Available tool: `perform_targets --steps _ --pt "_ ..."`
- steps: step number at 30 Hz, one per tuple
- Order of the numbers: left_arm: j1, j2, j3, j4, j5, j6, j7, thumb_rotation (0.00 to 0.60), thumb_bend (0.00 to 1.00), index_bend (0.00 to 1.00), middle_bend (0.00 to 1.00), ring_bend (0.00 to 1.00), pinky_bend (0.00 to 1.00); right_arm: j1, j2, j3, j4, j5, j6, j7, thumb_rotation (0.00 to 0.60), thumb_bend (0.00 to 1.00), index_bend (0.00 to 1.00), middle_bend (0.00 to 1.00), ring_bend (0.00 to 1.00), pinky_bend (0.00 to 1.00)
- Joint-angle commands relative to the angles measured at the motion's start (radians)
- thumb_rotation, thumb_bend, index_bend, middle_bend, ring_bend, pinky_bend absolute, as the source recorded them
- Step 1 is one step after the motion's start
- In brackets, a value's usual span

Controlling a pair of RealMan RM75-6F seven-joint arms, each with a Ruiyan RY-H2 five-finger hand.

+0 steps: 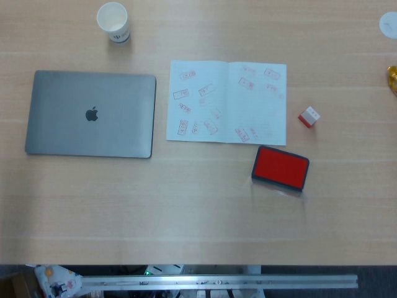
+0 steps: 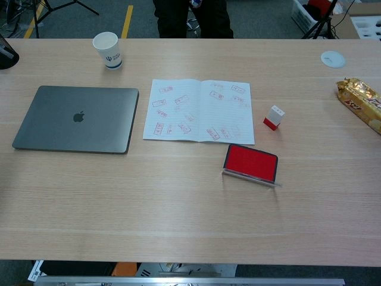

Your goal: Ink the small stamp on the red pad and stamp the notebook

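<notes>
A small red and white stamp point(image 1: 309, 117) point(image 2: 274, 117) stands on the table just right of the open notebook point(image 1: 227, 102) point(image 2: 199, 111). Both notebook pages carry several red stamp marks. The red ink pad point(image 1: 280, 167) point(image 2: 250, 163) lies uncovered in front of the notebook's right page, its clear lid lying along its near edge. No hand or arm shows in either view.
A closed grey laptop point(image 1: 91, 113) point(image 2: 76, 118) lies left of the notebook. A white paper cup point(image 1: 113, 22) point(image 2: 107, 50) stands at the back left. A gold snack packet point(image 2: 361, 103) and a white round disc point(image 2: 333, 58) sit at the far right.
</notes>
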Motion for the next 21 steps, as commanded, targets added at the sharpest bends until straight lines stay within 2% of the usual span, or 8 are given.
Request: perform_targets --steps 1,6,11,16,21 --pt "-0.004 0.000 0.000 -0.001 -0.003 -0.008 0.005 0.600 0.30 0.16 0.24 0.24 0.18 0.003 0.000 0.001 -0.008 0.000 -0.001 -0.010 0.600 0.24 0.56 0.43 0.33 0.28" --pt "-0.009 -0.003 -0.004 -0.003 -0.002 -0.012 0.009 0.600 0.30 0.16 0.24 0.24 0.18 0.013 0.004 0.003 -0.027 0.001 -0.009 -0.024 0.600 0.24 0.56 0.43 0.33 0.28" --pt "-0.016 -0.005 -0.008 0.002 -0.002 -0.020 0.007 0.600 0.30 0.16 0.24 0.24 0.18 0.034 0.010 0.024 -0.080 0.053 -0.042 -0.091 0.600 0.23 0.56 0.43 0.33 0.28" --pt "-0.023 -0.007 -0.011 0.004 0.001 -0.027 0.005 0.600 0.30 0.16 0.24 0.24 0.18 0.086 0.024 0.055 -0.160 0.152 -0.125 -0.252 0.600 0.23 0.56 0.43 0.33 0.28" --pt "-0.028 -0.009 -0.007 0.009 0.007 -0.035 0.006 0.600 0.30 0.16 0.24 0.24 0.18 0.162 -0.008 0.091 -0.188 0.274 -0.221 -0.398 0.600 0.21 0.56 0.43 0.33 0.28"
